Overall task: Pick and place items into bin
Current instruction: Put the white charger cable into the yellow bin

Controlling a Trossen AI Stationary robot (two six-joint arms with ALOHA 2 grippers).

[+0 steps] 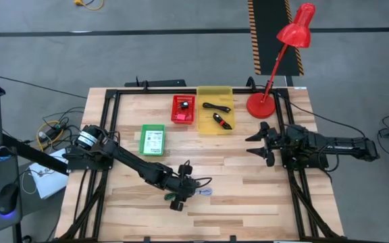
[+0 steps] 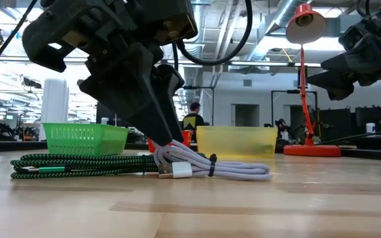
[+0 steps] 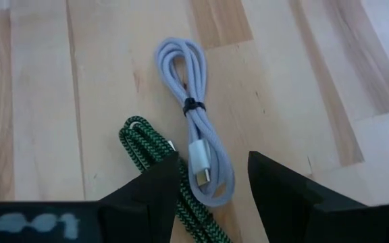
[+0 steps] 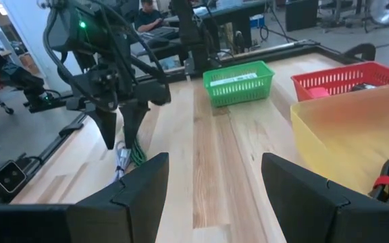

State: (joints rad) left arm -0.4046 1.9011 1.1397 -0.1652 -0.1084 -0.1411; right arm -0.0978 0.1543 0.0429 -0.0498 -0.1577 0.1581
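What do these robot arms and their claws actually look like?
Both arms are dark, nearly black, built of jointed segments. The left arm has a silver-ringed joint near its base and thin black wires looping by the left gripper. The right gripper ends in two pointed, wedge-shaped fingers. A small green light glows on the left arm's wrist.
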